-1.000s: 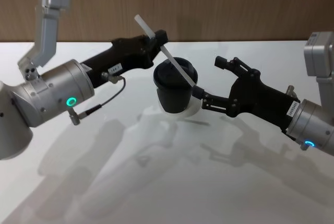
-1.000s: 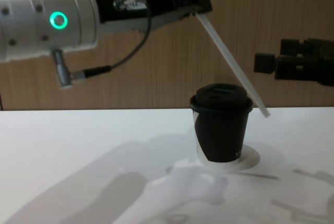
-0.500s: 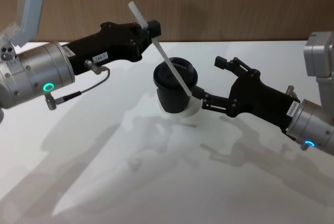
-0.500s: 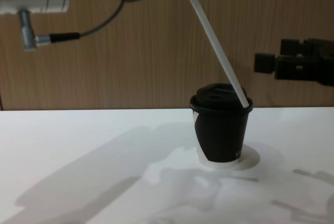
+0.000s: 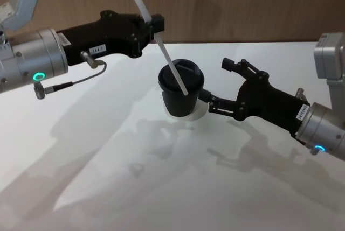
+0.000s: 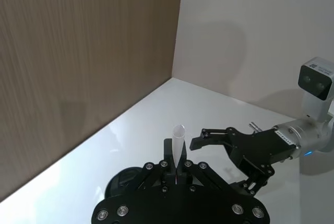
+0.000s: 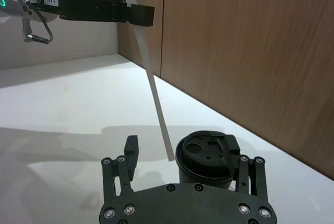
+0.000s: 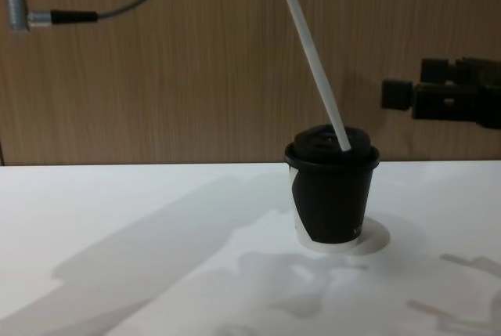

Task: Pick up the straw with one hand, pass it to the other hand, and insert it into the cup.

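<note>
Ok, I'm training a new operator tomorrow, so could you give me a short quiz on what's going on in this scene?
1. True or false: the left gripper grips the straw.
2. The right gripper is: A) open and empty, B) shut and empty, C) shut on the straw.
3. Fill in: the straw's lower end is at the ___ of the cup.
Key: 1 true; 2 A; 3 lid.
</note>
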